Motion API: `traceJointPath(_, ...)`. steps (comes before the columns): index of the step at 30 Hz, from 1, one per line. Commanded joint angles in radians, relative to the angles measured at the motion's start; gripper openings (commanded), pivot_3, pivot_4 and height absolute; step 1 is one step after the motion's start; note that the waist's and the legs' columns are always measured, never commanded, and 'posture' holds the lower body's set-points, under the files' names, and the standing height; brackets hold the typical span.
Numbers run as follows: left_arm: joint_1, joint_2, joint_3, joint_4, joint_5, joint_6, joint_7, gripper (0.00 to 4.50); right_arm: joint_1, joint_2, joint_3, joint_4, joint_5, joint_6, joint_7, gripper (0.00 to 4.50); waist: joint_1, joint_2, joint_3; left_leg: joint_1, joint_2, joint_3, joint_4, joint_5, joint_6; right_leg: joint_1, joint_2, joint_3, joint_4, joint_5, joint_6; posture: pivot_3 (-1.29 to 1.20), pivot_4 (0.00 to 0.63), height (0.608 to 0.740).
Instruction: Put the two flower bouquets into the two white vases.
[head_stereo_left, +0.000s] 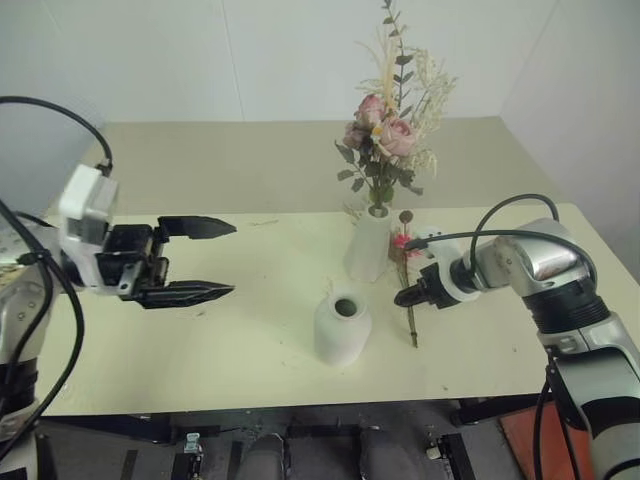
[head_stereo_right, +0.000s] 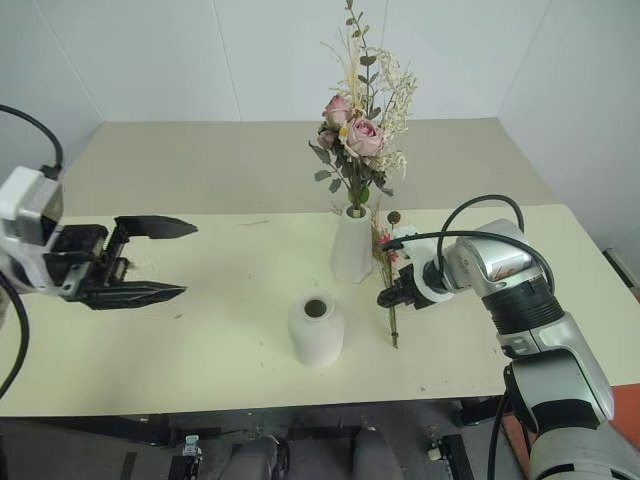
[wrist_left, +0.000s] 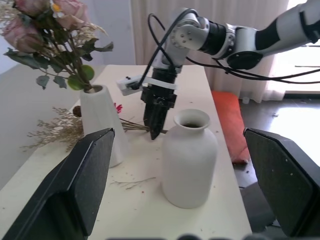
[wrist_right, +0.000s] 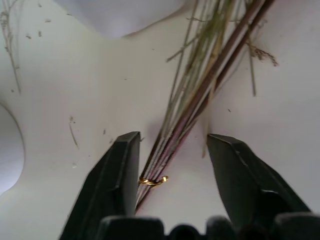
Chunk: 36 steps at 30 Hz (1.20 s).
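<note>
On table (head_stereo_left: 200, 350), right of centre: gerbera bouquet (head_stereo_left: 408, 290) lying flat, stems toward near edge, heads just beside tall vase (head_stereo_left: 368, 248); stems (wrist_right: 190, 120) between fingers of right gripper (wrist_right: 172, 165), jaws part-closed astride them, one finger touching, not yet clamped. Rose bouquet (head_stereo_left: 385, 135) upright in tall vase. Round vase (head_stereo_left: 342, 325) in front, empty. Left gripper (head_stereo_left: 215, 260) well apart at left, raised, jaws wide, holding nothing
</note>
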Motion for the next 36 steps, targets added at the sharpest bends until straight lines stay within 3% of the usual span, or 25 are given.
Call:
traceJointPath(1,0.02,0.017,0.043,-0.019,-0.027,-0.004,-0.031,4.5,0.009,-0.009,-0.076,0.039,-0.029,0.002,-0.022,1.21,0.0,0.0,0.0,0.0,0.0,0.0,0.0,0.0,0.0,0.0,0.0,0.0,0.0,0.0,0.0,0.0,0.15,0.74)
traceJointPath(4,0.041,0.017,0.054,-0.031,-0.031,-0.004,-0.029,4.5,0.017,-0.013,-0.17,0.079,-0.052,0.014,-0.057,0.14,0.004,0.0,0.0,0.0,0.0,0.0,0.0,0.0,0.0,0.0,0.0,0.0,0.0,0.0,0.0,0.0,0.15,0.74)
traceJointPath(5,0.044,0.016,0.057,-0.033,-0.033,-0.003,-0.027,4.5,0.019,-0.013,-0.195,0.087,-0.057,0.018,-0.067,0.01,0.005,0.0,0.0,0.0,0.0,0.0,0.0,0.0,0.0,0.0,0.0,0.0,0.0,0.0,0.0,0.0,0.15,0.74)
traceJointPath(14,0.062,0.016,0.072,-0.041,-0.05,0.009,-0.009,4.5,0.079,-0.066,-0.516,0.106,-0.082,-0.007,-0.13,0.01,0.003,0.0,0.0,-0.001,0.0,0.0,0.0,0.0,0.0,0.0,0.0,0.0,0.0,0.0,0.0,0.0,0.15,0.74)
traceJointPath(19,0.081,0.027,0.085,-0.046,-0.062,0.027,-0.003,4.5,0.159,0.015,-0.842,-0.08,-0.042,-0.263,-0.188,0.01,0.002,0.001,0.0,-0.001,0.0,0.0,0.0,0.0,0.0,0.0,0.0,0.0,0.0,0.0,0.0,0.0,0.15,0.74)
traceJointPath(23,0.105,0.03,0.094,-0.047,-0.061,0.032,-0.002,4.5,0.15,0.098,-1.07,-0.245,0.265,-0.238,-0.025,0.01,-0.002,0.002,0.001,0.0,0.0,0.001,0.0,0.0,0.0,0.0,0.0,0.001,0.0,0.0,0.001,0.0,0.15,0.74)
traceJointPath(26,0.108,0.029,0.094,-0.049,-0.062,0.033,0.004,4.5,0.163,0.109,-1.078,-0.329,0.418,-0.231,0.055,0.01,-0.002,0.002,0.001,0.001,0.001,0.001,-0.001,0.0,0.0,0.001,0.001,0.001,0.0,0.0,0.001,0.0,0.15,0.74)
traceJointPath(30,0.115,0.029,0.099,-0.054,-0.064,0.034,0.01,4.5,0.111,0.125,-1.019,-0.371,0.589,-0.163,0.033,0.01,-0.002,0.002,0.001,0.003,0.003,0.001,0.0,0.0,0.0,0.003,0.0,0.001,-0.001,0.001,0.0,0.0,0.15,0.74)
traceJointPath(36,0.121,0.03,0.1,-0.061,-0.067,0.039,0.017,4.5,0.143,0.124,-0.882,-0.454,0.727,-0.202,0.069,0.01,-0.001,0.002,0.001,0.002,0.004,0.002,-0.001,0.0,0.0,0.002,0.002,0.001,-0.001,0.001,0.0,0.0,0.15,0.74)
